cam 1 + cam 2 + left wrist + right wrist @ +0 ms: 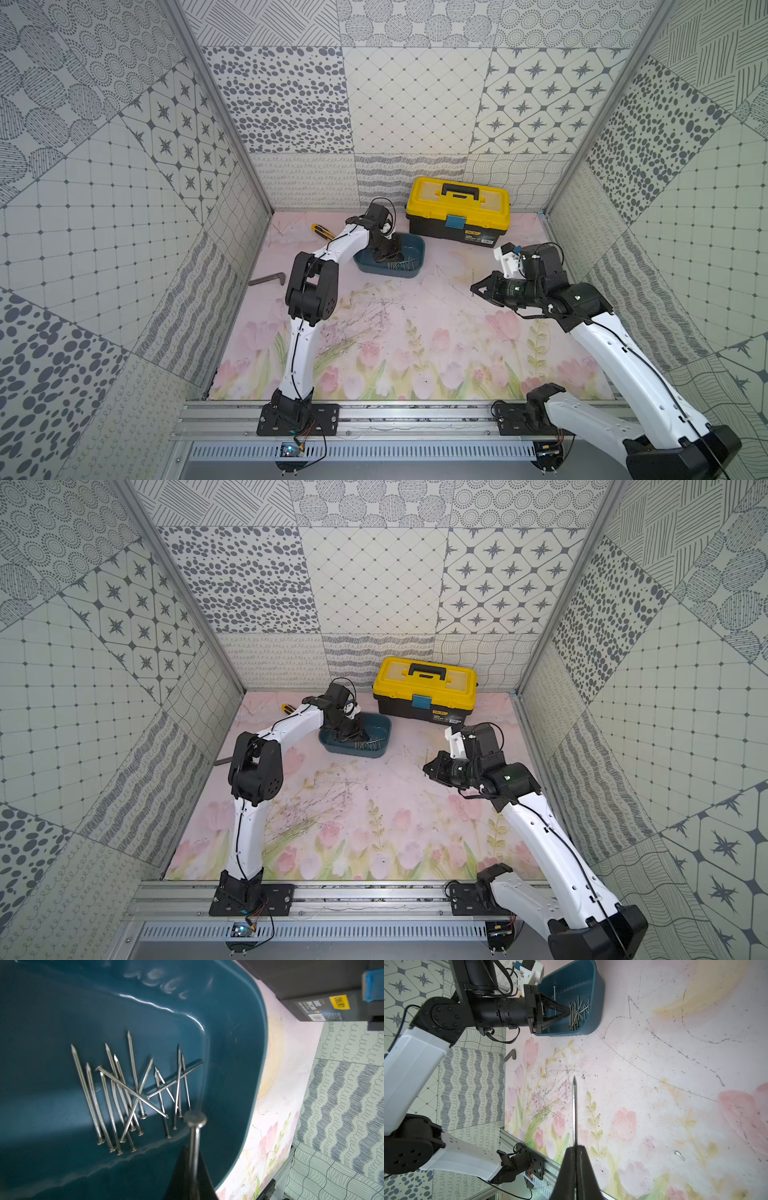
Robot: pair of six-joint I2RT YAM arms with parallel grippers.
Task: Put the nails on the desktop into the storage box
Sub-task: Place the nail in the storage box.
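The left gripper [193, 1153] is held inside the storage box [234, 1053], pinched on one nail [195, 1122] above a pile of nails [137, 1093] already deposited. Another nail [574, 1105] is pinched by the right gripper [575, 1150] over the tabletop [415, 316], right of the box. No loose nails are seen; only two drops appear left.

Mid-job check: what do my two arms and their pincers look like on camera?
The left arm and right arm match: white moulded shells between black joint housings, each on a black bolted base plate. A thin black cable runs along each white link. The left pincer and right pincer are black, open-framed, tapering to a narrow point.
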